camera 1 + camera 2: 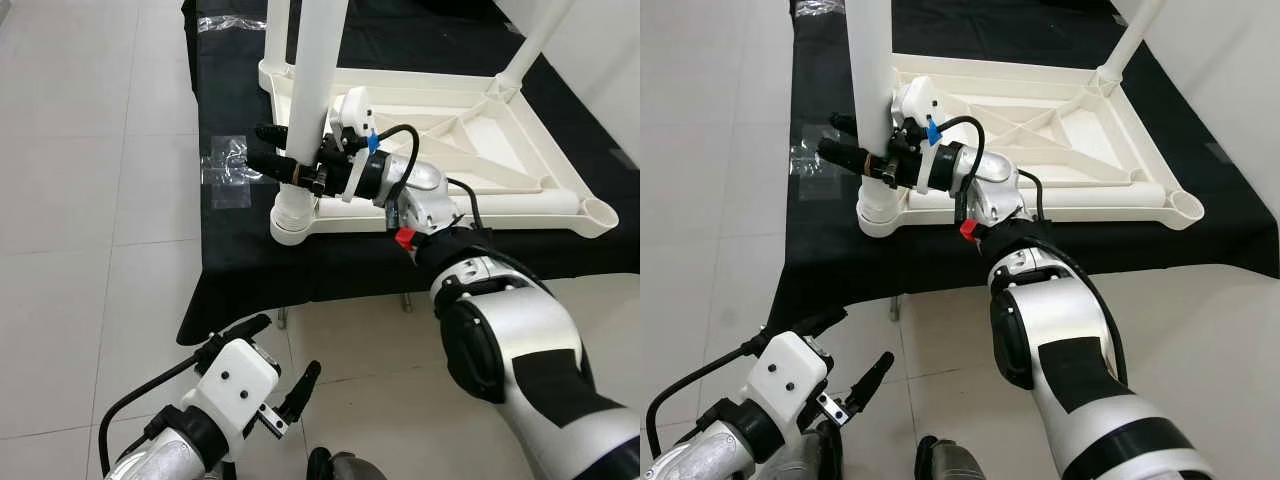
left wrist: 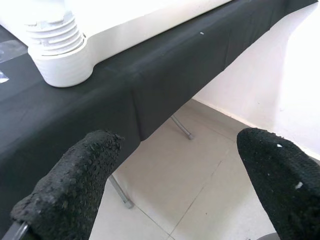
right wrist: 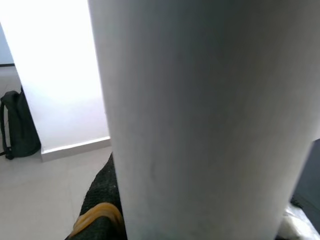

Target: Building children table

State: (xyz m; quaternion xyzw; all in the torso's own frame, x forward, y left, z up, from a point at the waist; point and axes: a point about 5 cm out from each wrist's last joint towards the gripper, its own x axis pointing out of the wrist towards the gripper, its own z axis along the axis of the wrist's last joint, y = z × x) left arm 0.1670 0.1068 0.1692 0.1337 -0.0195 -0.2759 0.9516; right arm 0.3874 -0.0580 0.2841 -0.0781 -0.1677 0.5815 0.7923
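Leg [image 1: 315, 70] being gripped on upturned children's table [image 1: 520, 160].
Right end effector [image 1: 283, 160] is clamping the white leg near its socket; left end effector [image 1: 268, 360] is hanging spread apart above the floor [image 1: 80, 300].

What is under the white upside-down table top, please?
The table top lies on a black cloth covering a folding table. Below the cloth edge, thin metal legs and tiled floor show. The surface under the cloth is hidden.

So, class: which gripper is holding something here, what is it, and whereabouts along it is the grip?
The right gripper holds a white table leg low down, just above its threaded socket. The left gripper is open, holding nothing.
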